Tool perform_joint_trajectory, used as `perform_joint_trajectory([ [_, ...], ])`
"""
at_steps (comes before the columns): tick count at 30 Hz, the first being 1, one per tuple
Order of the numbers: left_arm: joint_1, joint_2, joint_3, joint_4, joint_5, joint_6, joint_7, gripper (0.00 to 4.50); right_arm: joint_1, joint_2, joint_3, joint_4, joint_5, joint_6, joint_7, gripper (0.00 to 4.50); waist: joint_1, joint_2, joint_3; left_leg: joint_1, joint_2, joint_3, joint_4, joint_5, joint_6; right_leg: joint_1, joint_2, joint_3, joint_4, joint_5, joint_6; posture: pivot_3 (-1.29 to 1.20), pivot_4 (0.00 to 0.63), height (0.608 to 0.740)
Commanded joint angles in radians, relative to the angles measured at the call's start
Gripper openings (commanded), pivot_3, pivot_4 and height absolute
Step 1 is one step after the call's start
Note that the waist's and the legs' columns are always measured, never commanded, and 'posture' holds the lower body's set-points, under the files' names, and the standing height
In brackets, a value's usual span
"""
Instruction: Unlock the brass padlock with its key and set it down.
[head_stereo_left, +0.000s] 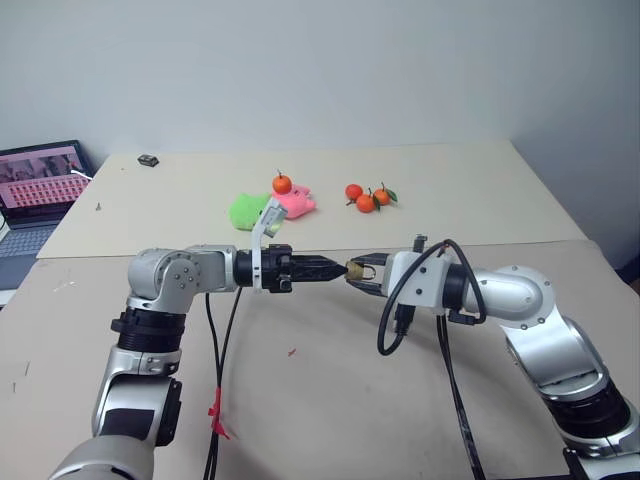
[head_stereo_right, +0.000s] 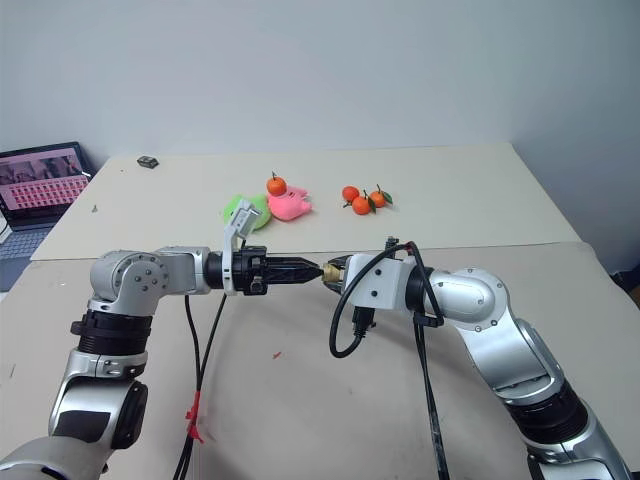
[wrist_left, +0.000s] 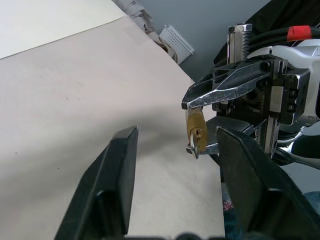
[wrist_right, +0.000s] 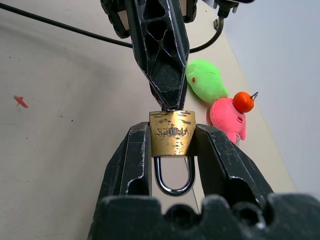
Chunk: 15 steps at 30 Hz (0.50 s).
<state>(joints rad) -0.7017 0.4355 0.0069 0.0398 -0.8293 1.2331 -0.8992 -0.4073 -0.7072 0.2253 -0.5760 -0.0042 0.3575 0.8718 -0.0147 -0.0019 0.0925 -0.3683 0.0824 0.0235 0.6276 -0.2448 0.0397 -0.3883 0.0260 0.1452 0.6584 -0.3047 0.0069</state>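
Note:
The brass padlock (wrist_right: 172, 133) is small and golden, and its silver shackle points back toward the right wrist. My right gripper (wrist_right: 172, 136) is shut on its body, holding it in the air over the near table (head_stereo_left: 330, 400). From the left, my left gripper (wrist_left: 176, 135) points level at the padlock's (head_stereo_left: 357, 268) underside, with its tips close to it. Its fingers (wrist_left: 117, 180) stand apart with nothing clamped between them. A small silver piece (wrist_left: 193, 148) shows at the edge of the padlock (wrist_left: 196, 125). I cannot tell whether it is the key.
On the far table (head_stereo_left: 450, 190) lie a green plush (head_stereo_left: 246, 211), a pink plush (head_stereo_left: 296, 204) with an orange (head_stereo_left: 282, 184) on it, and three oranges (head_stereo_left: 368, 197). A laptop (head_stereo_left: 40, 190) stands at the far left. Black cables (head_stereo_left: 215, 400) hang from both arms.

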Motion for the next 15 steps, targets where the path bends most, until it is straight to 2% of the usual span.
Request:
perform_joint_trajectory([
  [1,-0.016,0.0,0.025,-0.008,-0.028,0.01,-0.003,1.67,-0.014,-0.004,-0.028,-0.041,0.009,-0.003,-0.007,0.91,0.0,0.0,0.0,0.0,0.0,0.0,0.0,0.0,0.0,0.0,0.0,0.0,0.0,0.0,0.0,0.0,0.15,0.66],
  [5,-0.013,0.003,0.025,-0.011,-0.039,0.015,0.0,0.19,-0.011,-0.006,-0.031,-0.044,0.011,-0.003,-0.007,0.91,0.0,0.0,0.0,0.0,0.0,0.0,0.0,0.0,0.0,0.0,0.0,0.0,0.0,0.0,0.0,0.0,0.15,0.66],
  [6,-0.013,0.004,0.026,-0.01,-0.042,0.015,0.0,0.02,-0.011,-0.006,-0.03,-0.043,0.012,-0.003,-0.007,0.91,0.0,0.0,0.0,0.0,0.0,0.0,0.0,0.0,0.0,0.0,0.0,0.0,0.0,0.0,0.0,0.0,0.15,0.66],
  [15,-0.002,0.016,0.017,-0.028,-0.053,0.022,-0.013,0.01,-0.019,-0.008,-0.029,-0.037,0.014,-0.003,-0.006,0.91,0.0,0.0,0.0,0.0,0.0,0.0,0.0,0.0,0.0,0.0,0.0,0.0,0.0,0.0,0.0,0.0,0.15,0.66],
])
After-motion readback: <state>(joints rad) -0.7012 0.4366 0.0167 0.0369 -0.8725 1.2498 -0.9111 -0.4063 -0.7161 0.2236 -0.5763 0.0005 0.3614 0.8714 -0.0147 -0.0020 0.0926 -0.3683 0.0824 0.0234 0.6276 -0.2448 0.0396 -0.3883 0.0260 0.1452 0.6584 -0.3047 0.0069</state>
